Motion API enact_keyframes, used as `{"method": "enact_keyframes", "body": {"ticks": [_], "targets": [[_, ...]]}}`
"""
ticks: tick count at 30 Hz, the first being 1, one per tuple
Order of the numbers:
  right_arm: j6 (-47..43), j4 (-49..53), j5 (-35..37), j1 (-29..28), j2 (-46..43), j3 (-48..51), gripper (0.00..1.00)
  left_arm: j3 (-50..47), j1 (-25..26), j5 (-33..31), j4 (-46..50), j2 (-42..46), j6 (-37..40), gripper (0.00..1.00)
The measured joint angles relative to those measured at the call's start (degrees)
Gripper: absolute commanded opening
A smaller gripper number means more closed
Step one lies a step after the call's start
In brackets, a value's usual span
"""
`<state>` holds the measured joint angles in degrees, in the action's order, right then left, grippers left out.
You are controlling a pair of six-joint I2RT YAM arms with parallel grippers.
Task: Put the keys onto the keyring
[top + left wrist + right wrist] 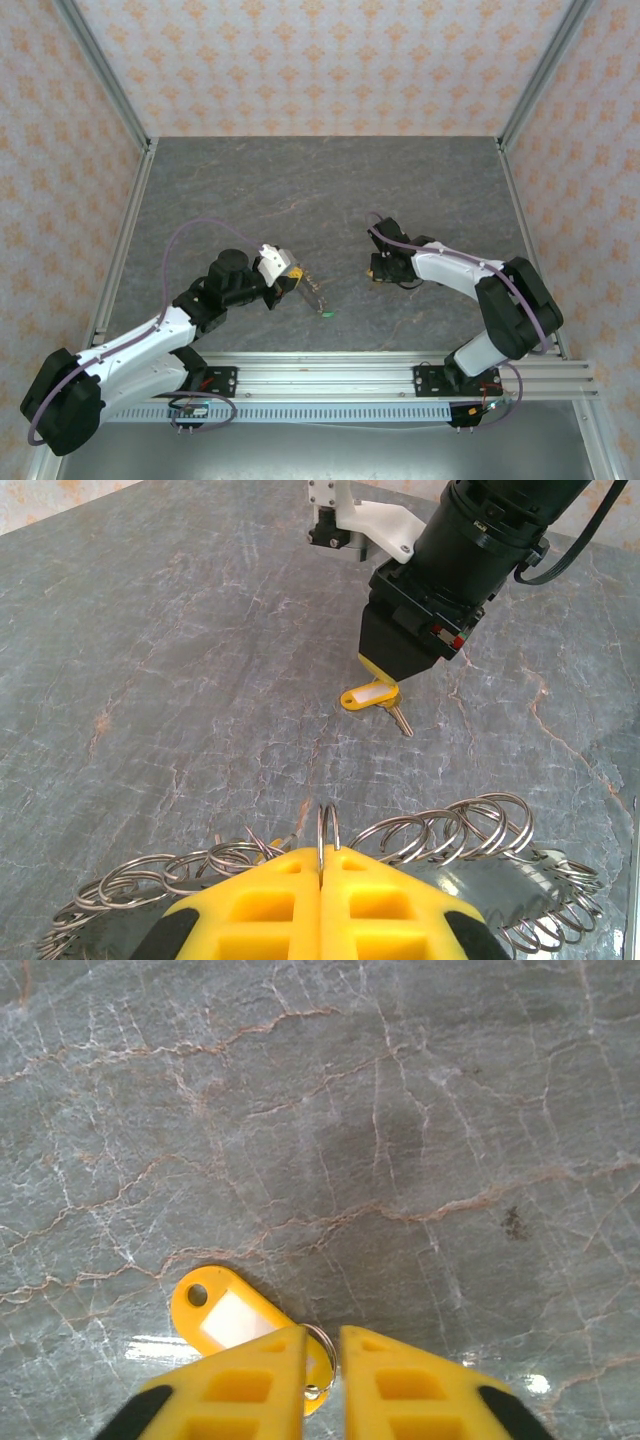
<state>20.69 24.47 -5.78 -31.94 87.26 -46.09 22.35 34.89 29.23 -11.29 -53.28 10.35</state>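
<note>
The left jaws are clenched on one loop of the keyring [325,832], and a green key [327,312] sits at its far end. The right jaws are low over the yellow key [225,1315] on the bare surface [300,190], almost closed. I cannot tell if they hold it. They should pinch it tight, then lift slowly.

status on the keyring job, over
Left end effector shut on keyring, loops fanned either side. Right end effector down over yellow key on table, grip unclear.
</note>
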Motion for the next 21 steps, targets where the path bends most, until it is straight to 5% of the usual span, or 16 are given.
{"method": "enact_keyframes", "body": {"ticks": [21], "targets": [[0.7, 0.0, -1.5, 0.0, 0.8, 0.0, 0.03, 0.0, 0.0, 0.0, 0.0, -1.0, 0.0, 0.00]]}}
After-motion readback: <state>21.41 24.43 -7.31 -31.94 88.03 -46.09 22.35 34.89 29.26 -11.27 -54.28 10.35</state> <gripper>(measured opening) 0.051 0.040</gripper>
